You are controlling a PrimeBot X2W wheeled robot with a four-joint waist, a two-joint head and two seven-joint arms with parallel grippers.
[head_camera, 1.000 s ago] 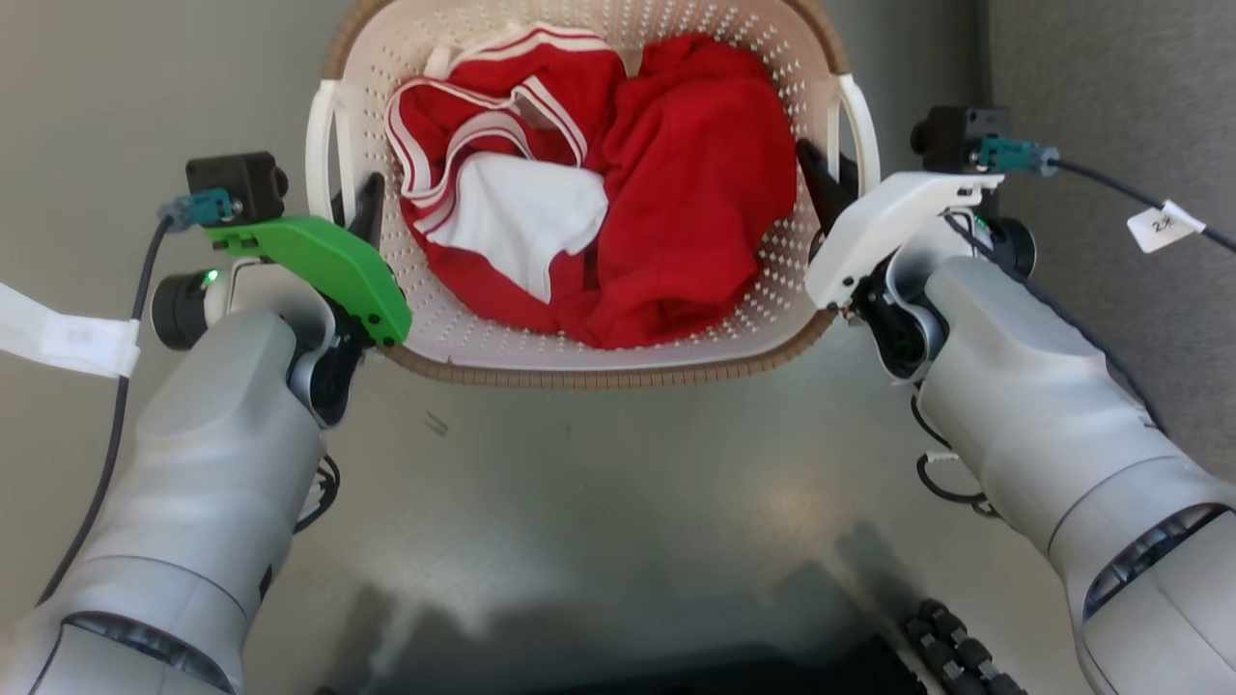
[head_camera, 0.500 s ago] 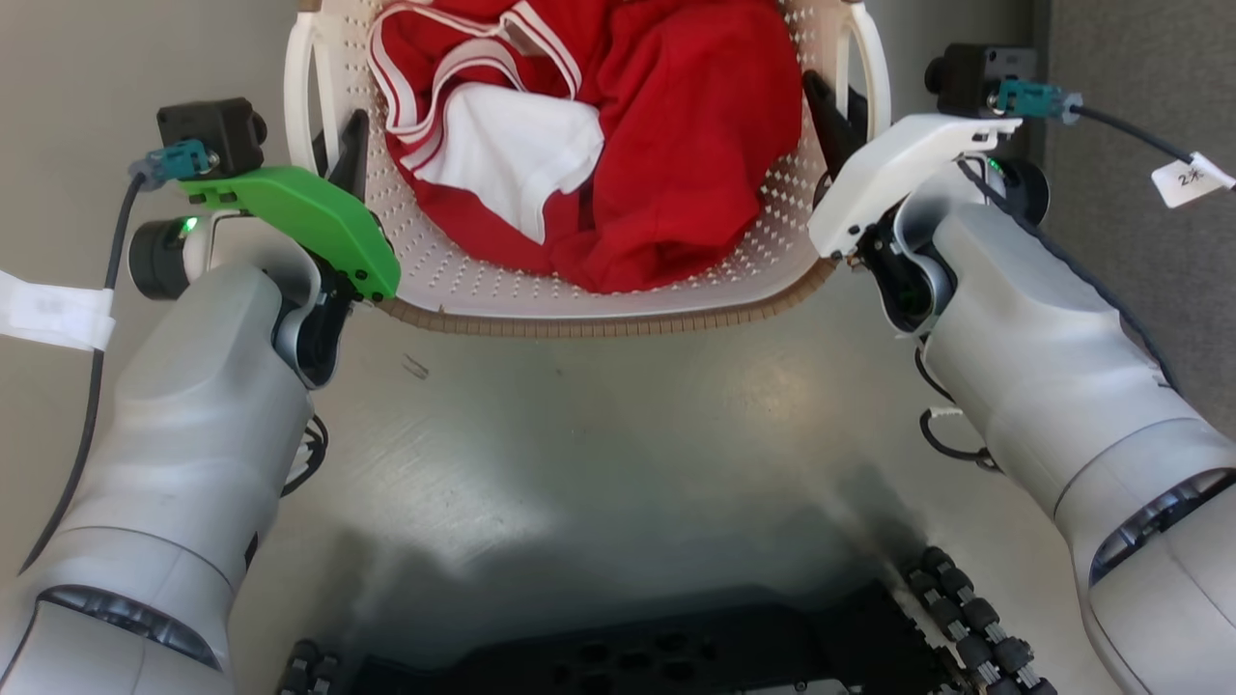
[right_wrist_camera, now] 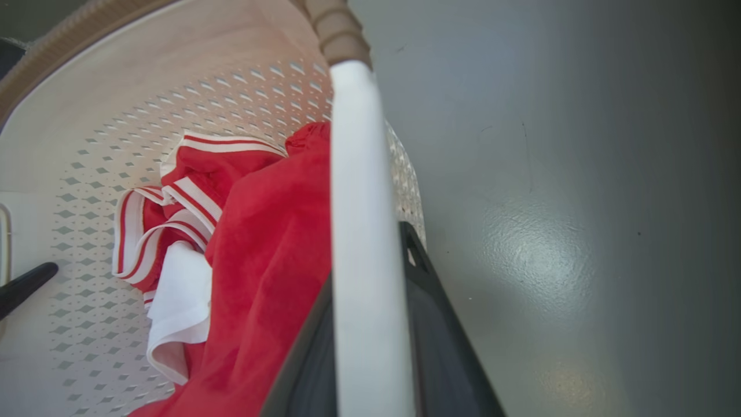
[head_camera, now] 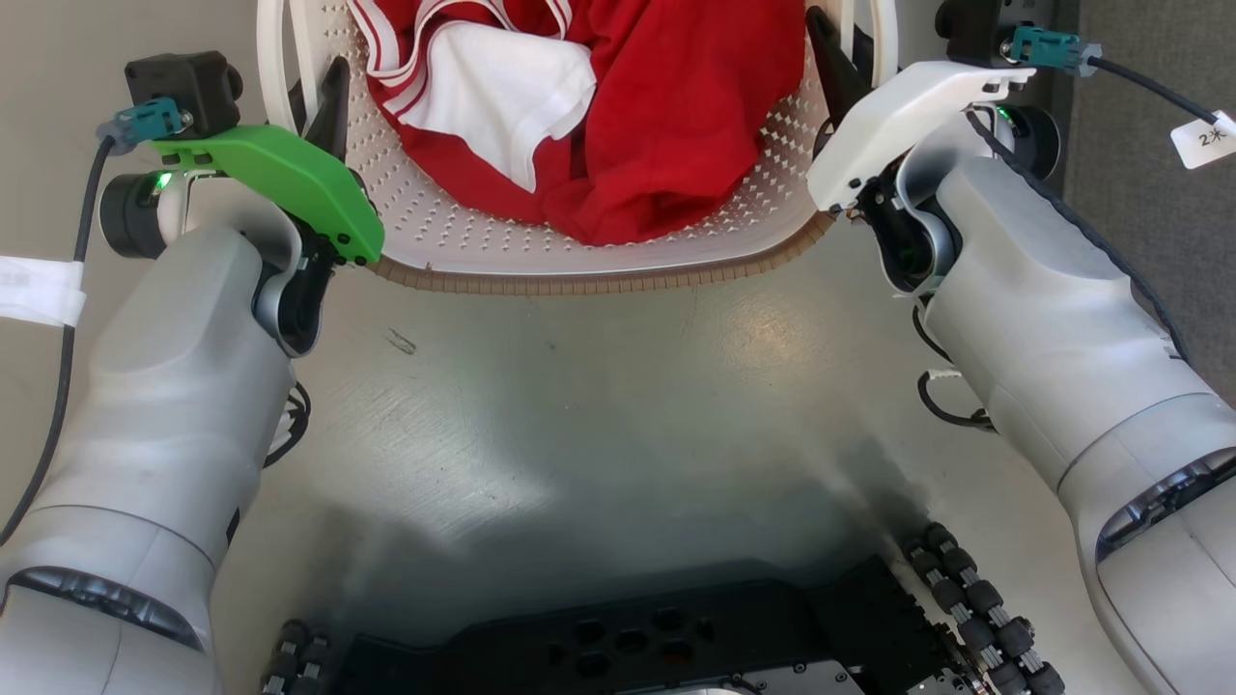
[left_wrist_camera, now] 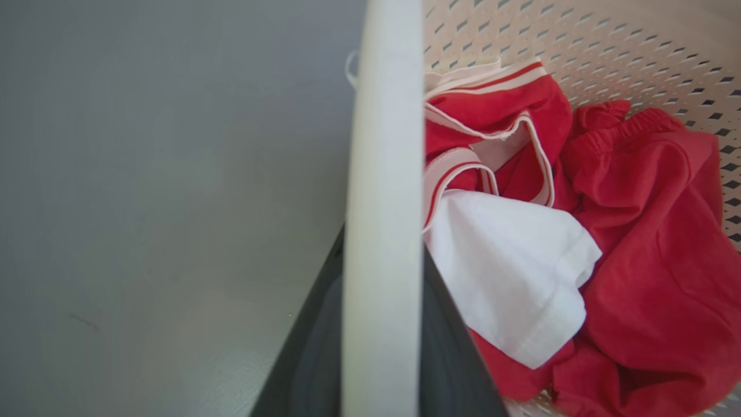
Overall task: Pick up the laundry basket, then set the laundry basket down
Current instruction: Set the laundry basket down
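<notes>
The laundry basket (head_camera: 599, 281), cream-white and perforated with a brown woven rim, sits at the top of the head view with red clothes (head_camera: 676, 116) and a white cloth (head_camera: 502, 97) inside. My left gripper (head_camera: 326, 87) is shut on its white left loop handle (left_wrist_camera: 382, 174), dark fingers on either side of the bar. My right gripper (head_camera: 836, 48) is shut the same way on the right handle (right_wrist_camera: 356, 202). The basket's far end is cut off by the frame's top edge.
Smooth grey floor (head_camera: 599, 405) lies below the basket. My dark wheeled base (head_camera: 628, 647) shows at the bottom edge. A strip of grey carpet (head_camera: 1159, 87) runs along the right side. Tagged cables hang off both wrists.
The whole head view has shifted: floor, basket and arms all sit higher in the picture and my base has come into view. Both grippers keep their hold on the handles.
</notes>
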